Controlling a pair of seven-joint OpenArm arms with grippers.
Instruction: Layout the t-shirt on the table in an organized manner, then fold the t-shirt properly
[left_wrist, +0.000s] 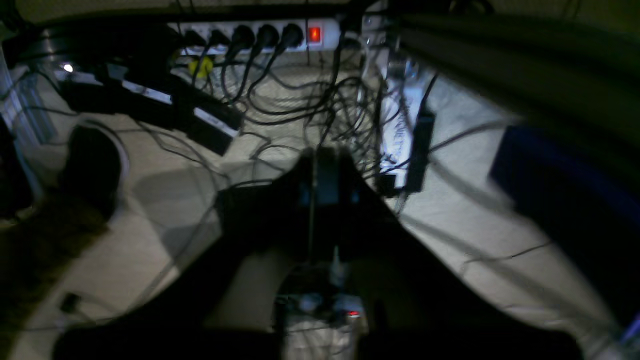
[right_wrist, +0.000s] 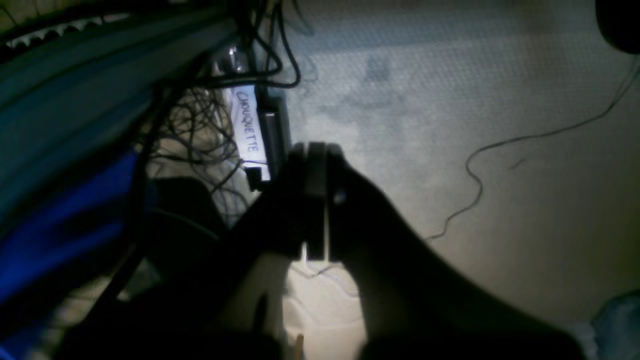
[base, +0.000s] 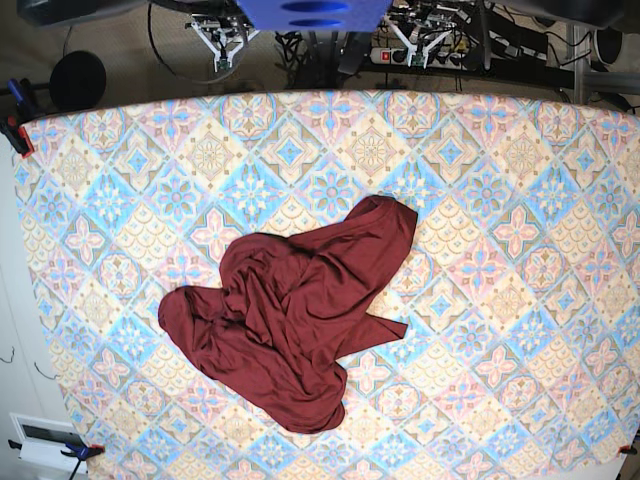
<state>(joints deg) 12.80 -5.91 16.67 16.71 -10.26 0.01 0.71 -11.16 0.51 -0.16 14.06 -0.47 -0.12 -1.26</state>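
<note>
Maroon t-shirt (base: 300, 325) lay crumpled near the middle of the tiled desk (base: 520, 200), left tool (left_wrist: 320, 170) and right tool (right_wrist: 316, 165) both closed, empty, above the cabled floor (right_wrist: 450, 100)

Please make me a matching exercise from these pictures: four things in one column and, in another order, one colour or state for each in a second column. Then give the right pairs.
Things:
1. t-shirt
2. table
3. power strip switch
4. left gripper

Colours or states:
A. shut, holding nothing
B. crumpled, dark red
C. lit red
D. covered in pastel diamond tiles

Pairs: 1-B, 2-D, 3-C, 4-A
</note>
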